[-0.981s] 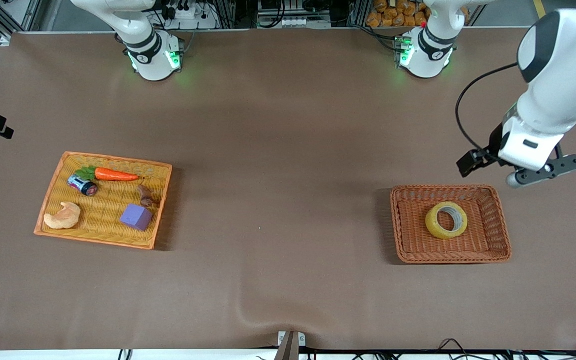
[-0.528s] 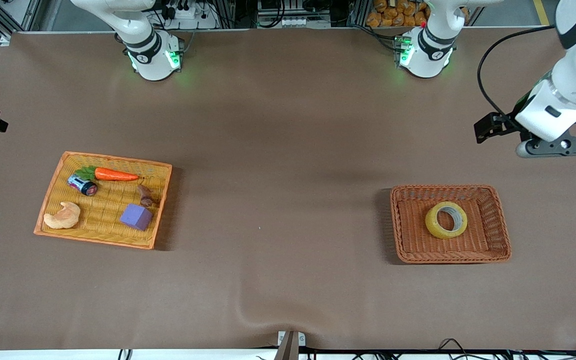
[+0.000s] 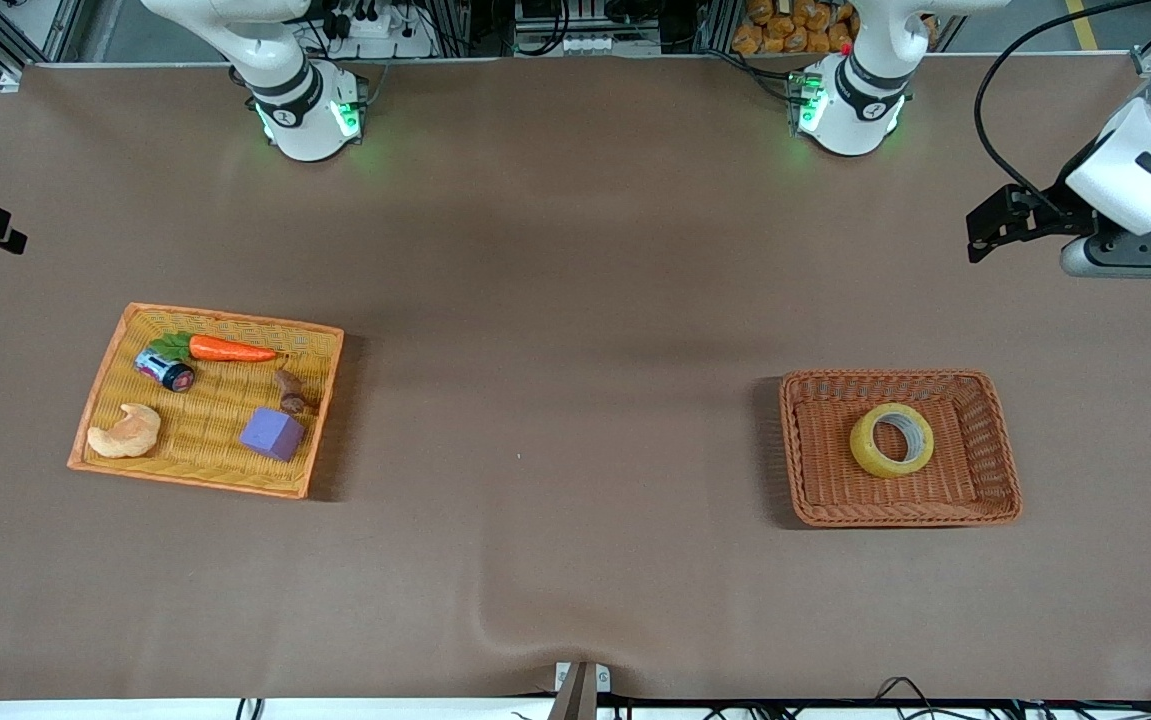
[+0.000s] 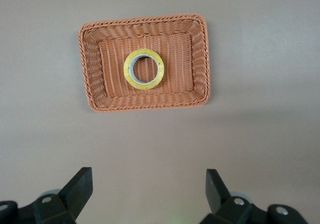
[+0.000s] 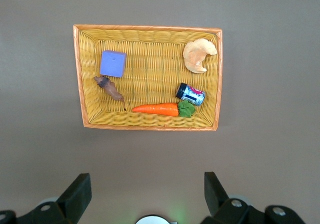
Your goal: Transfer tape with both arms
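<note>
Tape [image 3: 892, 440] lies flat in the middle of the brown wicker basket [image 3: 993, 430] toward my left arm's end of the desk [image 3: 575, 300]. My left gripper [image 4: 147, 191] hangs over bare desk beside that basket, fingers spread wide and empty. My right gripper [image 5: 145, 194] hangs over bare desk beside the yellow tray [image 3: 115, 345], which holds a carrot [image 3: 230, 349] and purple cube [image 3: 272, 433], its fingers spread too.
</note>
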